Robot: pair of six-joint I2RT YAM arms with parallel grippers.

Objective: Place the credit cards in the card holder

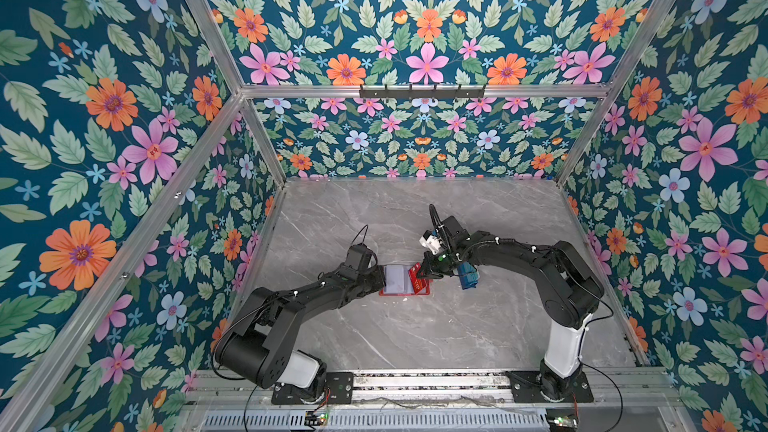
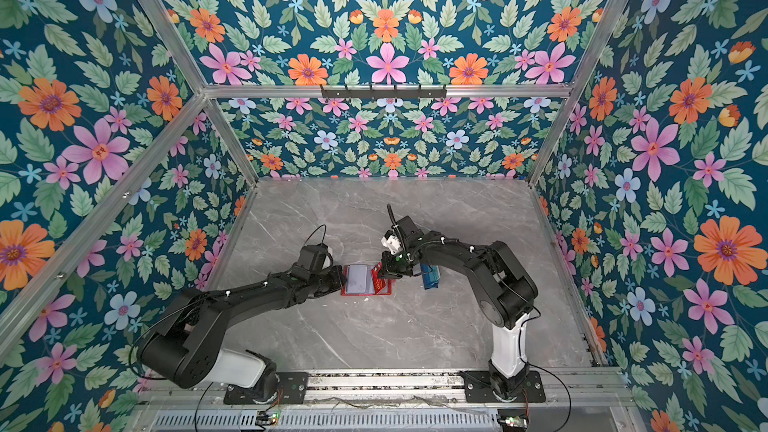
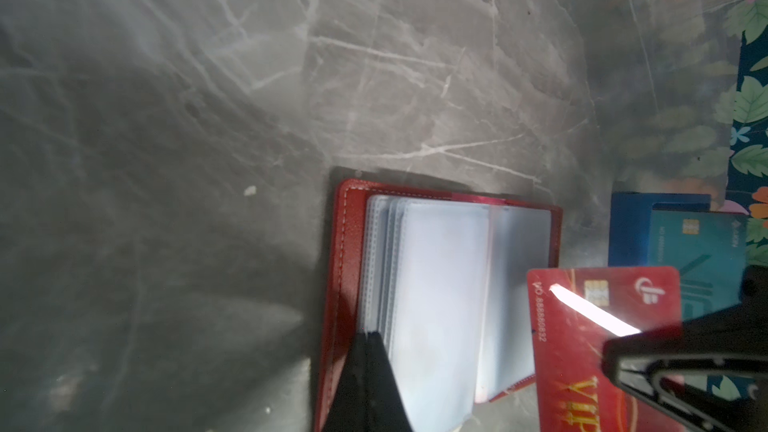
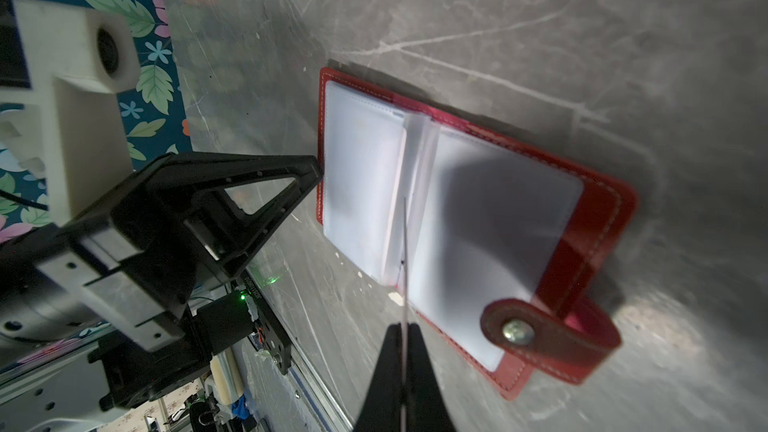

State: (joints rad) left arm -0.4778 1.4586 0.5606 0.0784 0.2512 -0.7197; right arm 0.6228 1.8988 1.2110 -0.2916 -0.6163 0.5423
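A grey marble table [image 1: 415,338] sits inside a cell lined with floral wallpaper, with two black robot arms reaching toward its middle. Between them lies the card holder [image 1: 395,280] [image 2: 358,280], a red book-style wallet spread open and flat, its pale clear sleeves facing up.

The left gripper [image 1: 381,278] [image 3: 368,338] meets the wallet's left edge in both top views. Its two fingers are pressed together, with the tips at the border of the sleeve stack. In the blurred left wrist view it is unclear whether they pinch a sleeve or only touch it.

The right gripper [image 1: 426,270] [image 4: 403,351] is clamped on the red card [image 3: 582,326] [image 2: 379,278], which has a chip, a number and gold VIP lettering. In both top views the card hangs tilted over the right half of the open wallet. In the right wrist view it shows edge-on as a thin line running from the fingers toward the upright sleeves at the fold.

The snap tab [image 4: 540,338] curls from one cover's outer edge back over the sleeve beside it.

Just beside the wallet on the right, partly under the right arm, is a small blue tray [image 1: 467,278] [image 3: 631,230]. A blue card [image 3: 706,255] with a chip rests against it.
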